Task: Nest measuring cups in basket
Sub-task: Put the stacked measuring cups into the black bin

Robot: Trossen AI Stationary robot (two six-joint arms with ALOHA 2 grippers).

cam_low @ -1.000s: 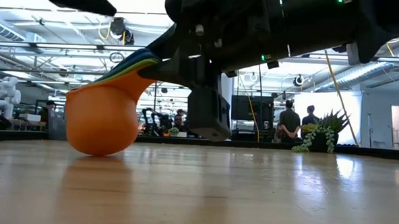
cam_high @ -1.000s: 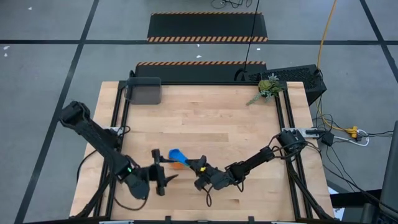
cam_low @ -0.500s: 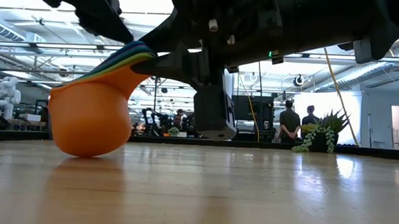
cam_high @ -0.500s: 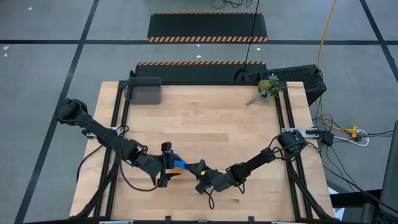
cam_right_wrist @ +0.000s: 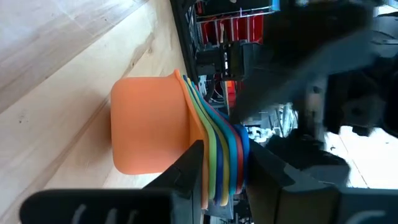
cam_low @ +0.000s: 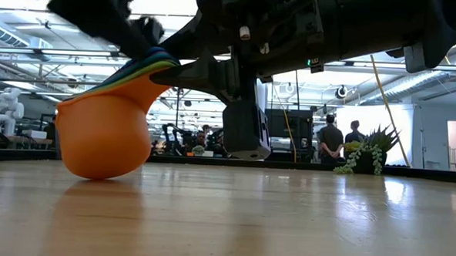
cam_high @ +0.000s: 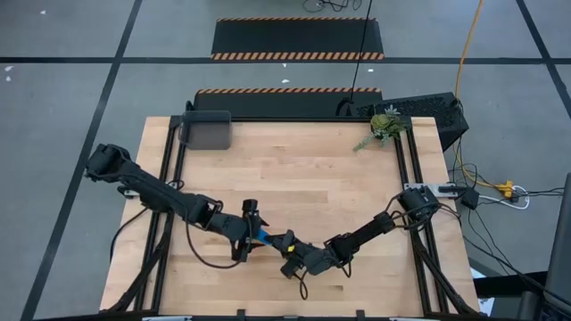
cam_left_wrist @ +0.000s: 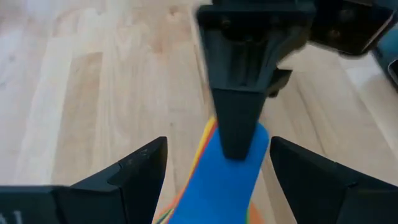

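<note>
The nested stack of small plastic measuring cups (cam_low: pixel 104 142), orange outermost with yellow, green, red and blue rims layered inside, rests on the light wooden slatted tabletop (cam_high: pixel 294 178) at about 7 o'clock from the tabletop's middle, not far from it. In the low view its round orange bowl touches the wood and the fanned flat handles rise toward the dark arm hardware above.

The right gripper (cam_right_wrist: pixel 227 162) is clamped on those stacked handles: in the right wrist view one finger lies against the orange side and the other against the blue side. In the high view the right gripper (cam_high: pixel 287 252) reaches in from 4 o'clock.

The left gripper (cam_left_wrist: pixel 214 168) comes from 10 o'clock, its fingers spread apart on either side of the blue top cup (cam_left_wrist: pixel 227 180) without touching it; in the high view it (cam_high: pixel 248 234) sits just beside the stack.

Farther off, the small dark grey rectangular basket (cam_high: pixel 206 131) with rounded corners stands at 11 o'clock, well apart from the cups. A green plant sprig (cam_high: pixel 384 127) lies at 1 o'clock.
</note>
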